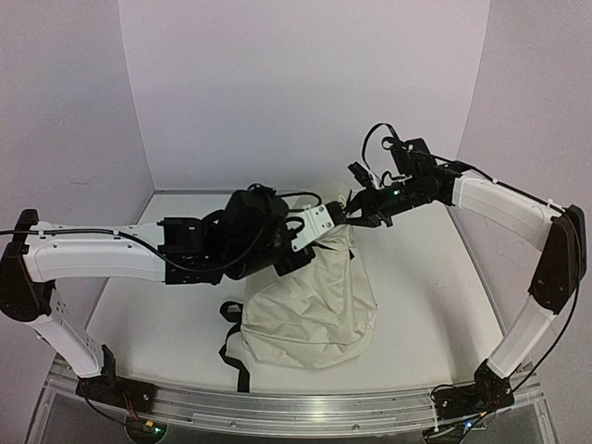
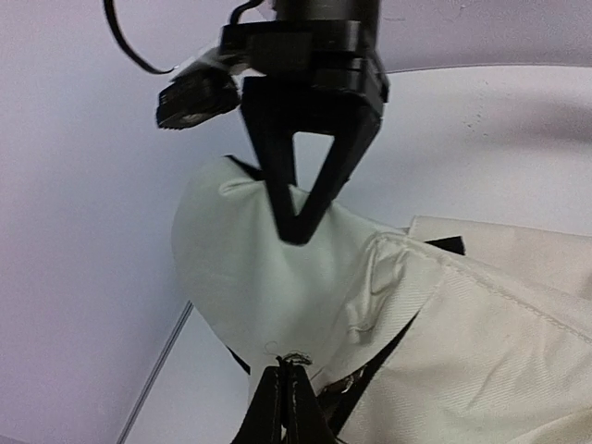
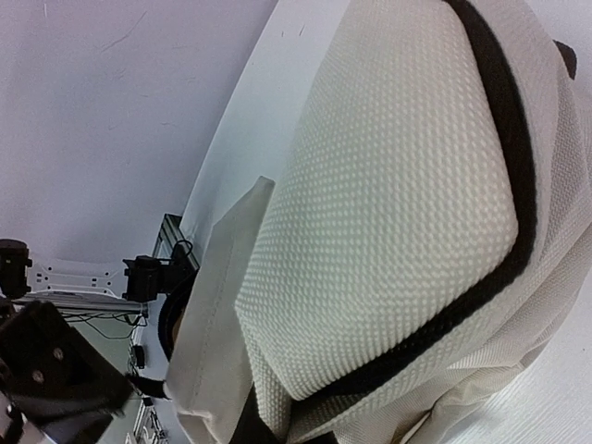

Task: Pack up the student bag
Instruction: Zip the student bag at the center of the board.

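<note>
Student bag (image 1: 310, 310) is lying mid-table (image 1: 139, 305), black straps (image 1: 231, 344) at the near-left end and its top pointing far-right, so the long axis runs near-left to far-right. At that far end the left gripper (image 2: 289, 375) is closed at the bag's zipper pull, and the right gripper (image 2: 296, 227) is pinched on the cream fabric. No loose items in view, so I'd guess the stuffing is done and only closing up is left

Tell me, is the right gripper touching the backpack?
Touching. The left wrist view shows the right gripper with its fingertips closed on a raised fold of the cream backpack.
</note>
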You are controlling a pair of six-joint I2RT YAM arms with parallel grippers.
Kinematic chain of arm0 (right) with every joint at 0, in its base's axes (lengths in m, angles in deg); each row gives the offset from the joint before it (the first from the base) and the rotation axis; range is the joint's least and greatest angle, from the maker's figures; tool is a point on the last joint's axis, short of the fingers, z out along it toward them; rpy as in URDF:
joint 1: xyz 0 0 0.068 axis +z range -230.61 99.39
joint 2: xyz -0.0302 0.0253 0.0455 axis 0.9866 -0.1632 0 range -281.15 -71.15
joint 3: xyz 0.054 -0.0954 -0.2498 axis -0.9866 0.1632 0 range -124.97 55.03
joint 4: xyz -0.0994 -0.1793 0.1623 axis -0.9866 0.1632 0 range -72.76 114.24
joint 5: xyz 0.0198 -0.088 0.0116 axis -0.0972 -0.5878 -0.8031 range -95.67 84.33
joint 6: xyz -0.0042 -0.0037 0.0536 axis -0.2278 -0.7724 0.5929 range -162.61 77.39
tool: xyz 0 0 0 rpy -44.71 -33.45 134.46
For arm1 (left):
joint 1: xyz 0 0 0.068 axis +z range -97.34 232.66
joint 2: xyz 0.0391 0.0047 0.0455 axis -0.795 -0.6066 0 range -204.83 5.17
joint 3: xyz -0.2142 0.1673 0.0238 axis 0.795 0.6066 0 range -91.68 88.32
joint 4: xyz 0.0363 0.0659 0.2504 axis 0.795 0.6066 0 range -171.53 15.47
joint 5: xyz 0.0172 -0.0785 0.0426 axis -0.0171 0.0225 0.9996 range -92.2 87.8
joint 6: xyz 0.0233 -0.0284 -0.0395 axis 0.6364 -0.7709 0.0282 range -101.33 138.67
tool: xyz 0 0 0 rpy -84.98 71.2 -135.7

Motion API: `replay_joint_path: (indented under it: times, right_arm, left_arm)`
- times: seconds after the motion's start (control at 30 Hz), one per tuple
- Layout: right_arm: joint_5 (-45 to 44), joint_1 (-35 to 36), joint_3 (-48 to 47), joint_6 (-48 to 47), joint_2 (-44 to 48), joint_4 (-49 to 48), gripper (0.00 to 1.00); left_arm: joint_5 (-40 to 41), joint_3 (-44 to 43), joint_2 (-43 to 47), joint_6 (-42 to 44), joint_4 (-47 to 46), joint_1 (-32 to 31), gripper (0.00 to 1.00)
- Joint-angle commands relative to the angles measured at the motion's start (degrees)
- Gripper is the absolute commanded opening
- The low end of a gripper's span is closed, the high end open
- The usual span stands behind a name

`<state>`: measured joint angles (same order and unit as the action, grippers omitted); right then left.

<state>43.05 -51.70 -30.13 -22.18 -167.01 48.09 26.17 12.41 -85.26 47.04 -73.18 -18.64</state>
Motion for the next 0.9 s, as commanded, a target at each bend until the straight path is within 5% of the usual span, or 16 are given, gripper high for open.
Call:
replay_joint_path:
  times: [0.0, 0.37, 0.87]
  right_arm:
    - [2.84, -0.35, -3.87, -2.92, 5.08, -5.89, 0.0]
    - [3.16, -0.52, -6.44, -4.23, 4.54, -3.82, 0.0]
    - [0.53, -0.5, -12.48, -14.46, 4.1, 6.2, 0.0]
  left_arm:
    - [1.69, 3.22, 6.63, -11.23, -3.88, 3.41, 0.0]
    - [-4.44, 10.9, 11.36, -24.36, -3.72, 8.23, 0.0]
    - [-2.25, 21.1, 15.76, -37.43, -7.88, 19.55, 0.0]
